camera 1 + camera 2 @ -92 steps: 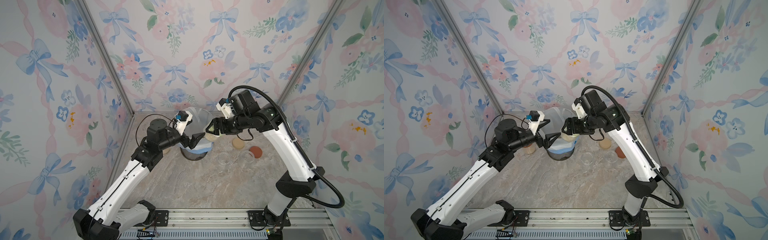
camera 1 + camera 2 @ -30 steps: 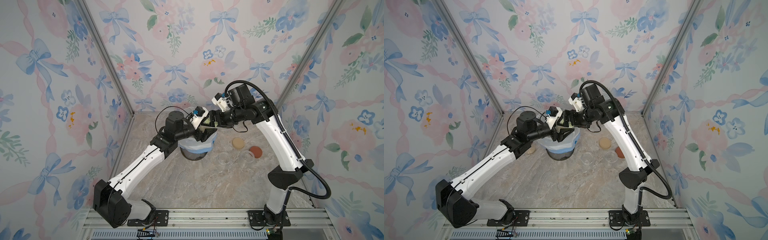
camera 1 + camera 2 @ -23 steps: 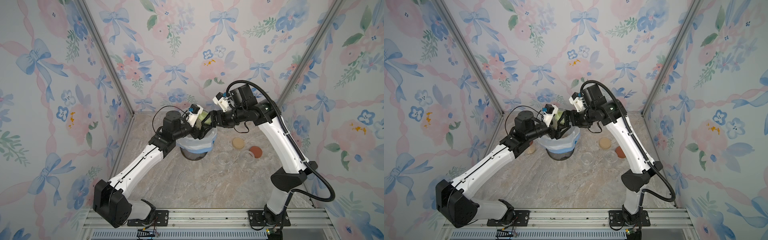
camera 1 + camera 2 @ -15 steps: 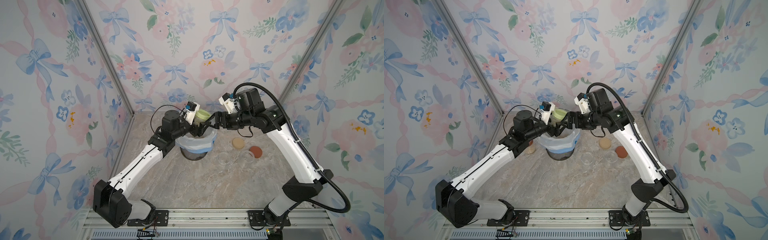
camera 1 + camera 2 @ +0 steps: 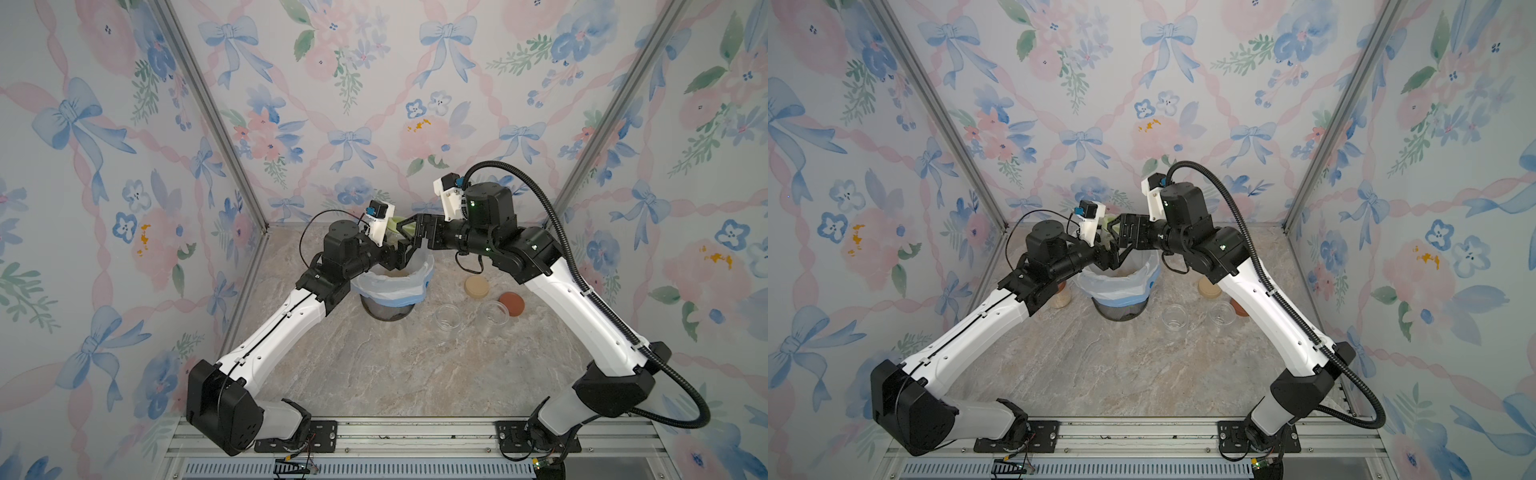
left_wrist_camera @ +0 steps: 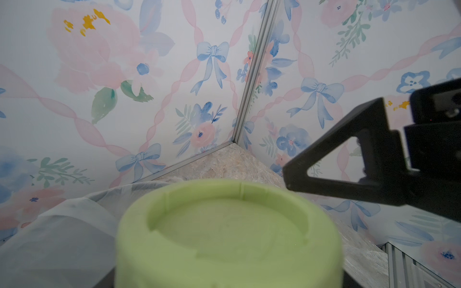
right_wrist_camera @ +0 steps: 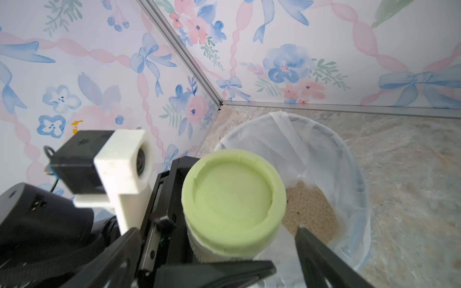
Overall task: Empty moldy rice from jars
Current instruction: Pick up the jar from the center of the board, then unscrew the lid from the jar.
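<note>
Hovering above the dark mesh bin (image 5: 386, 309) with its white plastic liner (image 7: 287, 139), we hold a small clear glass jar with a pale green round lid (image 7: 233, 202) in our left gripper (image 5: 392, 249). Its jaws are clenched on the glass just under the green lid (image 6: 229, 229). The lid is on, and its flat top faces our right gripper (image 5: 402, 239). That gripper is released: its black fingers (image 6: 349, 192) stand spread wide to either side of the lid, just short of its rim, with nothing between them. In both top views the two grippers meet over the bin's far rim.

A tan mass of moldy rice (image 7: 309, 212) lies at the bottom of the liner. We cannot tell how much rice is in the held jar.

On the marbled beige tabletop (image 5: 395, 374), to the right of the bin, an empty open jar (image 5: 449, 318) stands near another empty jar (image 5: 494, 312). Behind them lie a beige round lid (image 5: 476, 287) and a rust-red round lid (image 5: 511, 302), the red one just beside the second empty jar. In a top view, a fourth jar with a rust-red top (image 5: 1061, 297), tan inside, stands close to the bin's left side, partly hidden under our left arm.
</note>
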